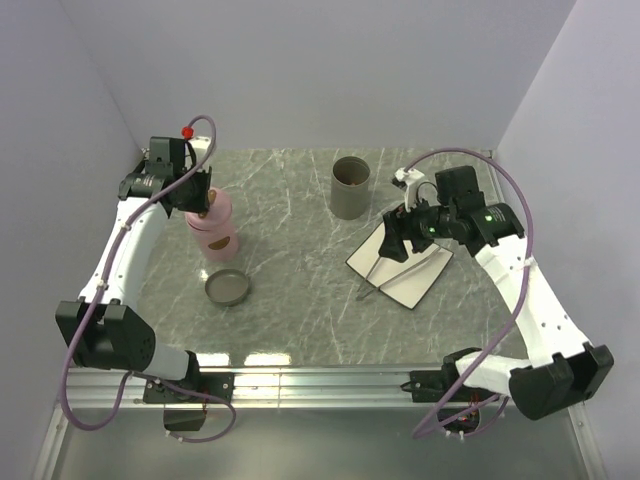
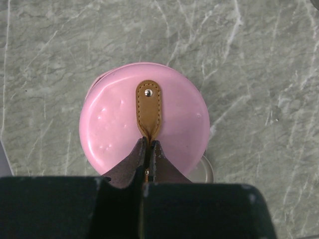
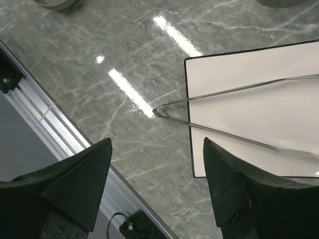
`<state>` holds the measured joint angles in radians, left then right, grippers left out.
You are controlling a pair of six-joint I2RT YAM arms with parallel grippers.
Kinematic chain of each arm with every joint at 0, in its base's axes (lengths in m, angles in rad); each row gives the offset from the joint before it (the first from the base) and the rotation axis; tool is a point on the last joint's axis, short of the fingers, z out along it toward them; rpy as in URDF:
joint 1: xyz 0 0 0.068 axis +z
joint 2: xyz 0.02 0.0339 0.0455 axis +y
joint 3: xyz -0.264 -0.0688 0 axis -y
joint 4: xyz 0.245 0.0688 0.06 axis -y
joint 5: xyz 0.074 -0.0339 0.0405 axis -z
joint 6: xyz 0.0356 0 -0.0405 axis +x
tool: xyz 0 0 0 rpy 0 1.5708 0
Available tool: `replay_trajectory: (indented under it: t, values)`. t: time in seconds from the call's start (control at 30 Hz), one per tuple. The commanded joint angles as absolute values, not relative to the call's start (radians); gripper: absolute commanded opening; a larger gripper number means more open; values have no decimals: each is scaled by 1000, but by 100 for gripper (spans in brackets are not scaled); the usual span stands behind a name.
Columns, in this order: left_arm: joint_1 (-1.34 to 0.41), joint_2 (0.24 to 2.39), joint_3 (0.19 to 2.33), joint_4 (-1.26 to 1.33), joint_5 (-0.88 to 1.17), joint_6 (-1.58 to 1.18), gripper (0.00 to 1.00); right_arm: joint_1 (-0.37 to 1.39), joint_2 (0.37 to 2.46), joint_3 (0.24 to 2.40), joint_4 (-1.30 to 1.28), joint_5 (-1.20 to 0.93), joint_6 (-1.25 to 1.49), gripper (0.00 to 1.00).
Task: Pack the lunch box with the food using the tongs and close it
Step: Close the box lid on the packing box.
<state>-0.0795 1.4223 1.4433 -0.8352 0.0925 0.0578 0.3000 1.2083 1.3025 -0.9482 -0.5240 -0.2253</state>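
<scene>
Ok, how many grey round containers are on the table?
2. A tall cup stands at the back, left of the plate; a shallow dish lies on the near side of the pink lunch box. I see no others.

White arms (image 1: 122,255), black joints (image 1: 105,338), looping mauve cables (image 1: 450,152).

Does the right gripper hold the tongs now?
No, the right gripper is open, and the tongs lie free on the white plate.

Counted on the marbled table (image 1: 300,320): one pink lunch box (image 1: 217,235), one grey cup (image 1: 351,190), one shallow grey dish (image 1: 228,289), one white plate (image 1: 415,275), one pair of tongs (image 3: 239,91).
</scene>
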Motion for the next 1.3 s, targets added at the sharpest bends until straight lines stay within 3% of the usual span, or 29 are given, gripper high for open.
replay_trajectory:
  t: [0.0,0.83,1.27]
  values:
    - [-52,1416,1443,-779,117,75,0,295,1146,1298,-953,-546,-222,81]
    - [-12,1500,1361,-753,160,95,0,293,1140,1289,-959,-552,-232,81]
    - [70,1537,1351,-796,302,81,0,291,1137,1276,-959,-557,-238,82]
